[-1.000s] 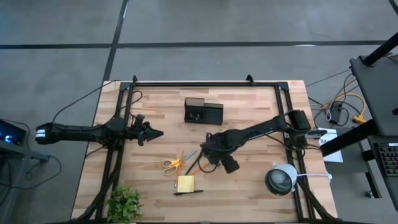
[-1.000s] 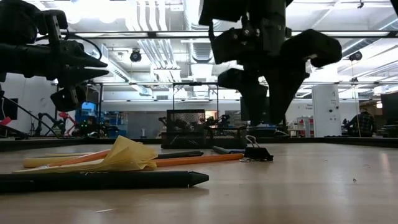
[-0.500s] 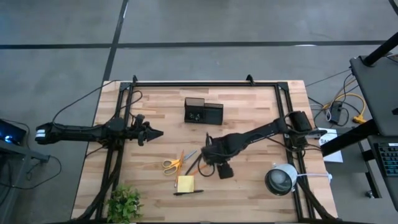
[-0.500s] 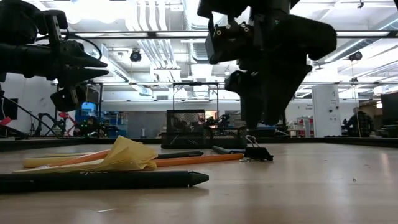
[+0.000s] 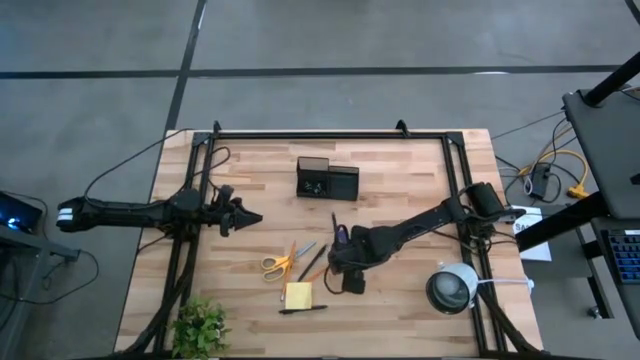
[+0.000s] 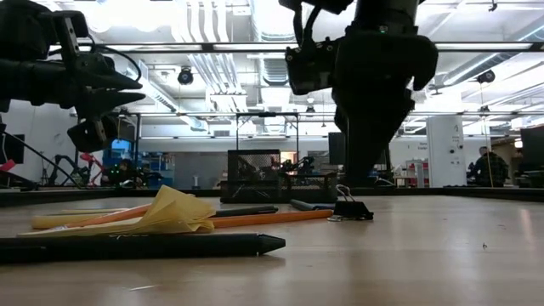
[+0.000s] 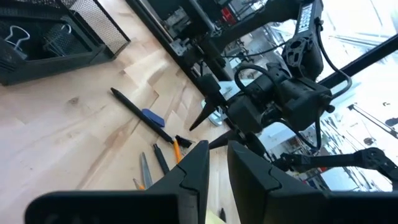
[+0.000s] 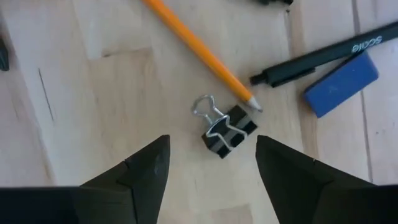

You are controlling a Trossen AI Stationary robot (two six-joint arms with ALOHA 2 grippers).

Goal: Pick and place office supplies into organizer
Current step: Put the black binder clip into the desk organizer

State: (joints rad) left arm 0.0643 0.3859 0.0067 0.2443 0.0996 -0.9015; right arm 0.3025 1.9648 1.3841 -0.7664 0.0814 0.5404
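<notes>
The right gripper (image 8: 211, 165) hangs directly above a black binder clip (image 8: 227, 132), its fingers (image 8: 140, 171) spread wide on either side of it and not touching it. The clip lies on the wooden surface (image 8: 93, 93), at the tip of an orange pencil (image 8: 199, 53), near a black pen (image 8: 329, 56) and a blue eraser (image 8: 341, 84). The organizer (image 5: 327, 180) stands well apart from the clip, toward the far edge. The left gripper (image 5: 243, 215) waits well away from the clip, near the surface's left edge, its fingers (image 7: 189, 180) nearly together and empty.
</notes>
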